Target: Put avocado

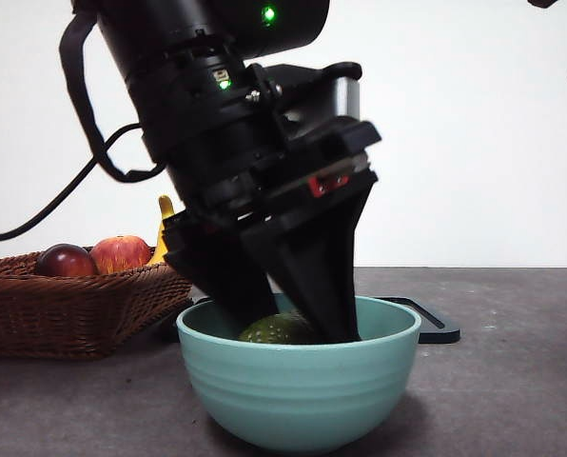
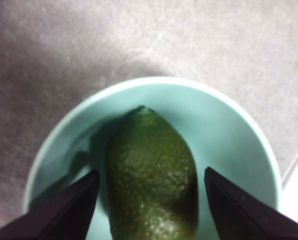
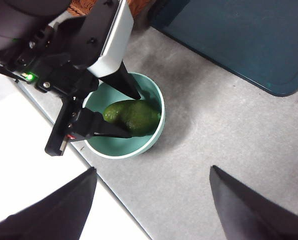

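We find the avocado [image 2: 151, 172] lying on its side in the bowl [image 1: 299, 392], its pointed end toward the far wall. In our judgement it has been set down there, since its weight appears to rest on the bowl's floor rather than on the tooling. Its skin is dark olive green, finely pebbled and faintly glossy; the shape is an elongated oval tapering to a tip.

The left end effector [image 2: 151, 200] is lowered into the bowl, one jaw on either side of the fruit. The left wrist view shows the jaws spread, with a gap visible between each jaw and the skin, so we read the grip as released. The jaws are black, wedge-shaped and matt.

The bowl is pale teal, smooth and round, with shallow ribs around its outer wall and a thick rim. Its depth and curved wall should keep the oval fruit from rolling out.

The bowl stands on a grey tabletop [image 1: 512, 381] with a slightly mottled, matt finish. Beside it sits a brown woven basket [image 1: 69, 309] holding a red apple [image 1: 120, 253] and a dark red-purple fruit [image 1: 65, 260]; a yellow tip [image 1: 166, 211] shows behind them. A dark flat tray [image 3: 239, 42] lies beyond the bowl.

The right end effector [image 3: 151, 200] hangs well above the tabletop, jaws apart and holding nothing; we judge it to be waiting.
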Robot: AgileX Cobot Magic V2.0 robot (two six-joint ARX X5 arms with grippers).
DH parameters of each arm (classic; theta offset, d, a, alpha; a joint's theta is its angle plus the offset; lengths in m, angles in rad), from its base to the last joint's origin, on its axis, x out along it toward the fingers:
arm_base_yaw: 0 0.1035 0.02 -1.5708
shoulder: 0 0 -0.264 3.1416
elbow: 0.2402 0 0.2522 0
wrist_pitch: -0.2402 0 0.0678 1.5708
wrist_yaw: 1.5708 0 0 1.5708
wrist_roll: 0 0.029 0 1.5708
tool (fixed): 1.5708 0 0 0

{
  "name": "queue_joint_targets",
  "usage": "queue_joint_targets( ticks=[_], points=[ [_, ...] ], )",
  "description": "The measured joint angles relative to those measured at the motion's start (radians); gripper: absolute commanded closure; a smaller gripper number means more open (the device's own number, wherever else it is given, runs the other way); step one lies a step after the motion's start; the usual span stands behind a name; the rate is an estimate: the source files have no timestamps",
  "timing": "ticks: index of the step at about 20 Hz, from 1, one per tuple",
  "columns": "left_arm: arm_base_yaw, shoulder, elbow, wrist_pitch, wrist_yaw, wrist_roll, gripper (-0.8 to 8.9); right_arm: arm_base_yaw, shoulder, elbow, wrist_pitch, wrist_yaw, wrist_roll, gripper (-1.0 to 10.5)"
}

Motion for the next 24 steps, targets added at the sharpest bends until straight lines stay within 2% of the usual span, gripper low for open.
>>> queue_joint_targets(
  ticks=[5, 11, 17, 20, 24],
  points=[
    [0.033, -0.121, 0.070, 0.001, 0.000, -0.004, 4.71, 0.000, 0.000, 0.000, 0.000, 0.000, 0.000, 5.8],
    [0.231, -0.353, 0.094, -0.038, 0.000, -0.027, 4.71, 0.000, 0.000, 0.000, 0.000, 0.000, 0.000, 5.8],
    [0.449, -0.518, 0.080, -0.125, 0.136, -0.030, 4.71, 0.000, 0.000, 0.000, 0.008, 0.000, 0.000, 5.8],
    [0.496, -0.585, 0.001, -0.165, 0.202, -0.030, 4.71, 0.000, 0.003, 0.000, 0.029, 0.000, 0.003, 5.8],
    [0.501, -0.662, -0.151, -0.215, 0.317, -0.030, 4.71, 0.000, 0.054, 0.000, 0.055, 0.000, 0.012, 5.8]
  ],
)
